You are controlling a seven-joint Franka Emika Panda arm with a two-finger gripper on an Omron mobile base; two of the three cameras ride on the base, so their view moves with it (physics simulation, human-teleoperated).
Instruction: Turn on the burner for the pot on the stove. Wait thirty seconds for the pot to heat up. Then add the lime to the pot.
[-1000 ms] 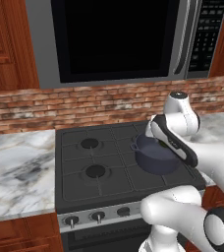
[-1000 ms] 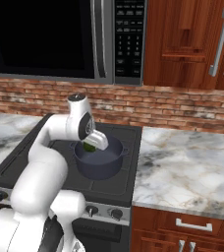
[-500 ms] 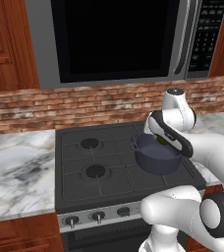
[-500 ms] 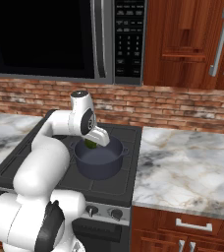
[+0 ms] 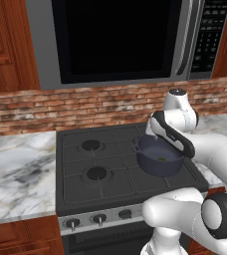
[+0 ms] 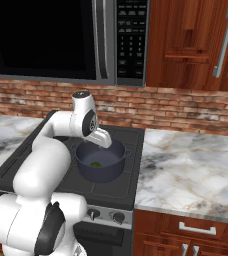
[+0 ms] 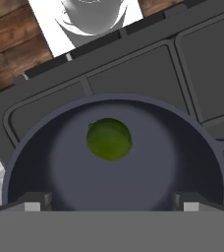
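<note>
Lime (image 7: 109, 139) round, no long axis, on floor of upright pot (image 7: 30, 152), fingers (image 7: 33, 205) apart above it

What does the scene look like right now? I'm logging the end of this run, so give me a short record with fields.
pot: dark, lidless, on the stove's front right burner
lime: lying loose on the pot's floor, near the middle
gripper: above the pot, pointing down into it, jaws open and empty
stove knobs: row along the silver front strip; their setting is too small to read
flame: none visible
counters: marble on both sides of the stove
</note>
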